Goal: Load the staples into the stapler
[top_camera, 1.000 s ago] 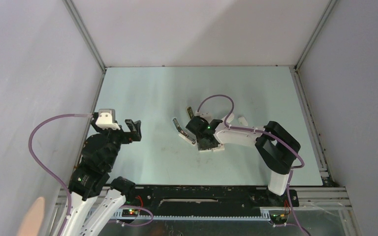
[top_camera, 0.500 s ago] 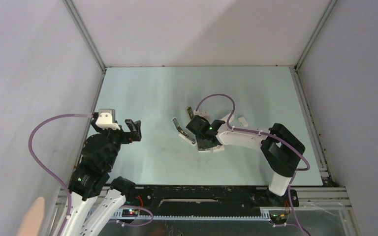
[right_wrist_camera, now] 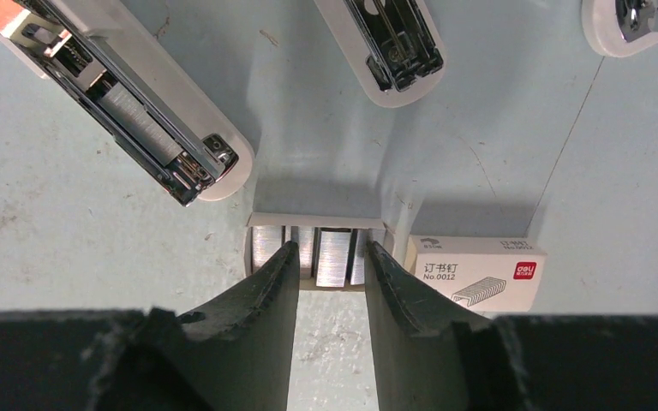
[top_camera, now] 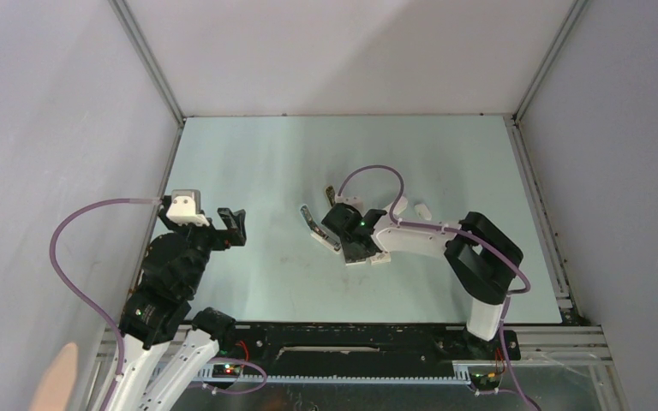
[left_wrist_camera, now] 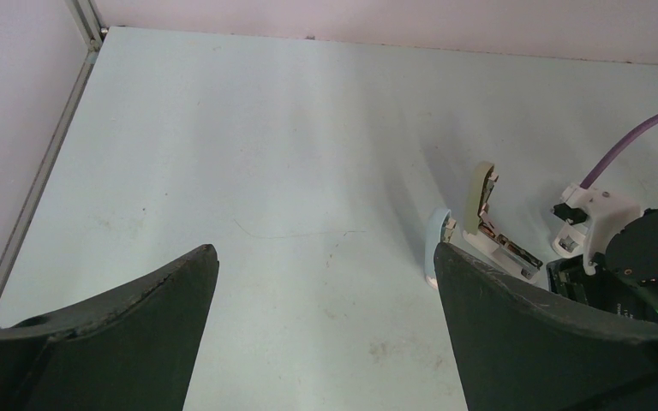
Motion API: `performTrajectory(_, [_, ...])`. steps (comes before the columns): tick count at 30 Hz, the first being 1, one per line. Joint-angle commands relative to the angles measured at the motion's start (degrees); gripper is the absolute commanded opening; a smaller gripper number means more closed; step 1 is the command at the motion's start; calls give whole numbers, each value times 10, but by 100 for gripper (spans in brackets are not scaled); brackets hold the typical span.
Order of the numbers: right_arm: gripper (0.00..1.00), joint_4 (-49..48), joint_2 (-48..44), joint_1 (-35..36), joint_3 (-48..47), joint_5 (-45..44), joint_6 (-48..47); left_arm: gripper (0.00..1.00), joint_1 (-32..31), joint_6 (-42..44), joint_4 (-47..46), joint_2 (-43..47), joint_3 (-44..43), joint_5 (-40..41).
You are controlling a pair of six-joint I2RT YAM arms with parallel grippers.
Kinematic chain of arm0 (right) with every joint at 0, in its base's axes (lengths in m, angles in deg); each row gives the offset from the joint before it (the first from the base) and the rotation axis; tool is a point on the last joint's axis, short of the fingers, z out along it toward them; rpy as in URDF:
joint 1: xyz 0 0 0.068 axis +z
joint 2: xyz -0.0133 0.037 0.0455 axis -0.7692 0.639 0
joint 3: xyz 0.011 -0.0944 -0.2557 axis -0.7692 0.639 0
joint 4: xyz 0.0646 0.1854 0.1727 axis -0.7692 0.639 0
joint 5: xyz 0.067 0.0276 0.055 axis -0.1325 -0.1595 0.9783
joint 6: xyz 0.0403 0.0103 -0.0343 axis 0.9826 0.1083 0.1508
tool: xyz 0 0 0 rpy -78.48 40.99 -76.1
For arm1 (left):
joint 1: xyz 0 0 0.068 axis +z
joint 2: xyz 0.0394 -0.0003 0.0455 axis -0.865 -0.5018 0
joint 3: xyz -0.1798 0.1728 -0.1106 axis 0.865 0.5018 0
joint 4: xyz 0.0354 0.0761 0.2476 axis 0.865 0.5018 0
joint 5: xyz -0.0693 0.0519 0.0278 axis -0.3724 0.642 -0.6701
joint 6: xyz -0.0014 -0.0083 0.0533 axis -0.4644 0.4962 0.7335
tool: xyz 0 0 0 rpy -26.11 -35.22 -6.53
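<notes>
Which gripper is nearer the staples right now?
Right. The right gripper hangs over the staples, straddling one strip; the left gripper is far off near the table's left edge.

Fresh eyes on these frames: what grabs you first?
The right hand at centre, poised low over the staples, fingers straddling one strip. Close by lies the stapler, open with its channel exposed, and a white box beside the staples. The left hand hangs wide open at the table edge, far left.
</notes>
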Motion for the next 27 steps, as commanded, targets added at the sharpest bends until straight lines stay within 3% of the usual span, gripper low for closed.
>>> performTrajectory(1, [36, -15, 16, 2, -24, -2, -8, 100, -2, 3, -19, -4, -2, -2])
performTrajectory(27, [25, 35, 42, 17, -46, -61, -17, 100, -2, 4, -21, -4, -2, -3])
